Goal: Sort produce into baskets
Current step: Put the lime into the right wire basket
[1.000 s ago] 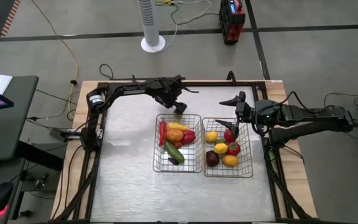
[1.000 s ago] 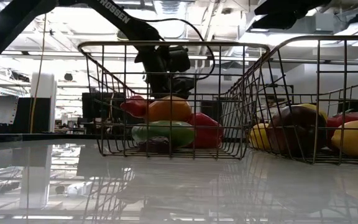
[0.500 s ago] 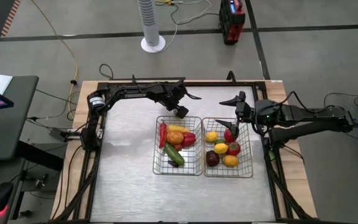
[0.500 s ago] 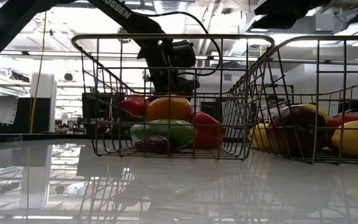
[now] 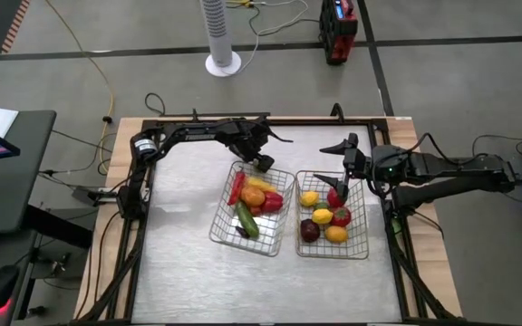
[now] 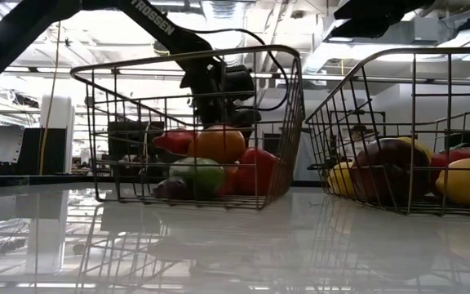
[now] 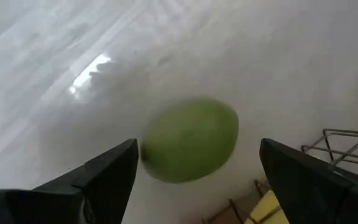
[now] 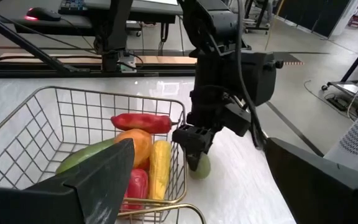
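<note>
Two wire baskets stand side by side. The left basket (image 5: pixel 217 231) sits askew and holds a red pepper, an orange piece, a yellow piece and a green cucumber (image 5: pixel 246 220). The right basket (image 5: pixel 362 217) holds lemons, red pieces and a dark plum (image 5: pixel 309 231). A green lime (image 7: pixel 190 140) lies on the table just outside the left basket's far rim. My left gripper (image 5: pixel 263 163) is open, its fingers on either side of the lime (image 8: pixel 199 167). My right gripper (image 5: pixel 343 186) is open and empty above the right basket's far end. My left gripper points down at the middle of the left basket's far rim, right beside the wire. I cannot tell whether a finger (image 8: pixel 191 142) touches the basket or the lime.
Bare table lies to the left of and in front of the baskets. The table's black frame (image 5: pixel 143 226) runs along its edges. In the low view the left basket's rim (image 6: pixel 178 59) and the right basket's rim (image 6: pixel 414 53) stand close together.
The left basket has turned on the table. Its near end has swung toward the table's left edge, and its far end has stayed by my left gripper. A gap has opened between the two baskets. My left gripper has shifted slightly toward the near edge.
</note>
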Robot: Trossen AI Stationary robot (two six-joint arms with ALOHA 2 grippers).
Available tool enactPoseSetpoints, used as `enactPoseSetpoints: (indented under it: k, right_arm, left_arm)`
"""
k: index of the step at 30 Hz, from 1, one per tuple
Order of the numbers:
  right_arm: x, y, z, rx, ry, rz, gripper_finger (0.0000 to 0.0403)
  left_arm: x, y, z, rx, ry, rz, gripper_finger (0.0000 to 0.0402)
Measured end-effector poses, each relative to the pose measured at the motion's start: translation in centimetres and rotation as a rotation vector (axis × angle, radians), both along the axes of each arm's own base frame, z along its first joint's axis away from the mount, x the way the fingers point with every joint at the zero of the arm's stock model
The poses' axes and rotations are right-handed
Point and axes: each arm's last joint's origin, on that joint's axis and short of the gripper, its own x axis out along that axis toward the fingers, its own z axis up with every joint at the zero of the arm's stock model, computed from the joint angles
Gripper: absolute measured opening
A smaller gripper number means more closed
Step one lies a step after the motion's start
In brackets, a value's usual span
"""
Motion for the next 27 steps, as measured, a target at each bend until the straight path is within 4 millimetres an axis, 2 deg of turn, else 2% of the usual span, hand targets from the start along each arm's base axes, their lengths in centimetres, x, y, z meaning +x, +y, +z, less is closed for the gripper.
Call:
enactPoseSetpoints:
  k: [12,19,23,27]
  right_arm:
    - [0.0,0.0,0.0,0.000,0.000,0.000,0.0388]
    - [0.0,0.0,0.0,0.000,0.000,0.000,0.0388]
    - [0.0,0.0,0.0,0.000,0.000,0.000,0.0388]
    - [0.0,0.0,0.0,0.000,0.001,0.000,0.0388]
  left_arm:
    - [-0.3,0.3,0.0,0.038,0.039,0.036,0.0323]
    - [-0.6,1.2,0.1,0.049,0.029,0.070,0.0323]
    - [-0.5,1.4,0.2,-0.050,-0.044,0.049,0.0322]
    - [-0.8,1.3,0.6,-0.121,-0.042,0.008,0.0322]
